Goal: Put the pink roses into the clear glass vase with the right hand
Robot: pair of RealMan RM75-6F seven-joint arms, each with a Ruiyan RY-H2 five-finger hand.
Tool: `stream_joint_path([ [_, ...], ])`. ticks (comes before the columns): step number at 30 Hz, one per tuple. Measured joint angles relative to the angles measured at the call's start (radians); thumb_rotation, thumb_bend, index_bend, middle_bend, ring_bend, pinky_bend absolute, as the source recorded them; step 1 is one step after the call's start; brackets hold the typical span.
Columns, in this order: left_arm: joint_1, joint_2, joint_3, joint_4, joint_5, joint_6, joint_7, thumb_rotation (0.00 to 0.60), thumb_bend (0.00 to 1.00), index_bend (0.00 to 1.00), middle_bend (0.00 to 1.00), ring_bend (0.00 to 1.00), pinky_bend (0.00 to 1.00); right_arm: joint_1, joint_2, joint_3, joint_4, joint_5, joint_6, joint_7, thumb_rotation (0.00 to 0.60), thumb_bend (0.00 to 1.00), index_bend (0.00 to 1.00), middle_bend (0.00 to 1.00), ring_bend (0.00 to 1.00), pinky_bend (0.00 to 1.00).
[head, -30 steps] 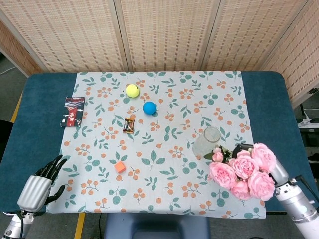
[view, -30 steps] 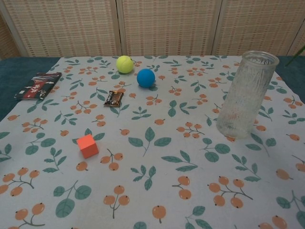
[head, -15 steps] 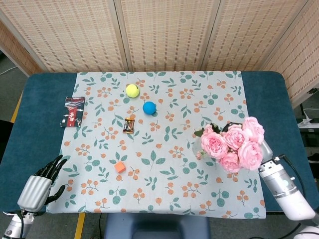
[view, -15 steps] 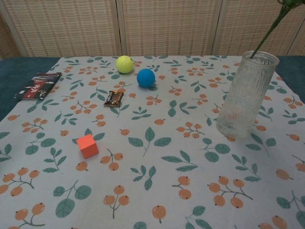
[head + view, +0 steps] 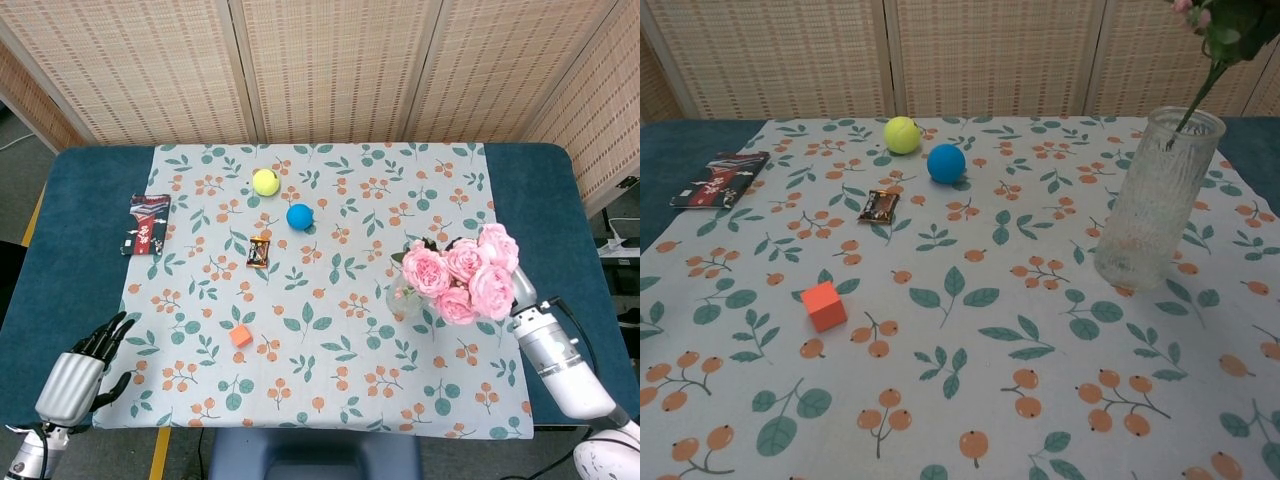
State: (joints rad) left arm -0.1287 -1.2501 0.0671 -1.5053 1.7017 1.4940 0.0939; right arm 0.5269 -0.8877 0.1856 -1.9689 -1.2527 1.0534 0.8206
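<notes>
The bunch of pink roses (image 5: 462, 274) hangs above the clear glass vase (image 5: 403, 300), whose top the blooms cover in the head view. My right hand (image 5: 520, 293) holds the bunch from the right and is mostly hidden behind the flowers. In the chest view the vase (image 5: 1155, 200) stands upright at the right, and a green stem (image 5: 1192, 103) slants down into its mouth from leaves at the top corner. My left hand (image 5: 85, 365) rests at the near left table edge, fingers apart, holding nothing.
On the floral cloth (image 5: 320, 350) lie a yellow ball (image 5: 265, 181), a blue ball (image 5: 299, 216), a small wrapped candy (image 5: 259, 252), an orange cube (image 5: 240, 335) and a dark red packet (image 5: 146, 224) at the left. A woven screen stands behind the table.
My right hand has carried the roses forward and to the left, from the near right edge to over the vase. A stem tip now dips into the vase mouth.
</notes>
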Motion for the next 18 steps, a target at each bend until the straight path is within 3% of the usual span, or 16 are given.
stream_joint_path([
  [2, -0.001, 0.0, 0.001, 0.0, -0.001, -0.003, 0.0, 0.6, 0.35, 0.04, 0.03, 0.16, 0.39, 0.009, 0.005, -0.003, 0.018, -0.002, -0.049, 0.015, 0.6, 0.35, 0.35, 0.89, 0.75, 1.0],
  [6, -0.001, -0.001, 0.001, 0.0, -0.002, -0.004, 0.003, 0.6, 0.35, 0.04, 0.03, 0.16, 0.39, 0.033, 0.007, -0.005, 0.09, -0.014, -0.174, 0.064, 0.6, 0.26, 0.22, 0.89, 0.75, 1.0],
  [11, -0.002, 0.0, 0.001, 0.0, -0.002, -0.006, 0.003, 0.6, 0.35, 0.04, 0.03, 0.16, 0.39, 0.048, 0.004, -0.01, 0.145, -0.047, -0.247, 0.108, 0.6, 0.12, 0.03, 0.89, 0.73, 1.0],
  [18, -0.001, -0.002, 0.001, 0.001, -0.002, -0.005, 0.005, 0.6, 0.35, 0.04, 0.03, 0.16, 0.39, 0.029, 0.024, -0.034, 0.171, -0.173, -0.227, 0.105, 0.6, 0.07, 0.0, 0.81, 0.69, 1.0],
])
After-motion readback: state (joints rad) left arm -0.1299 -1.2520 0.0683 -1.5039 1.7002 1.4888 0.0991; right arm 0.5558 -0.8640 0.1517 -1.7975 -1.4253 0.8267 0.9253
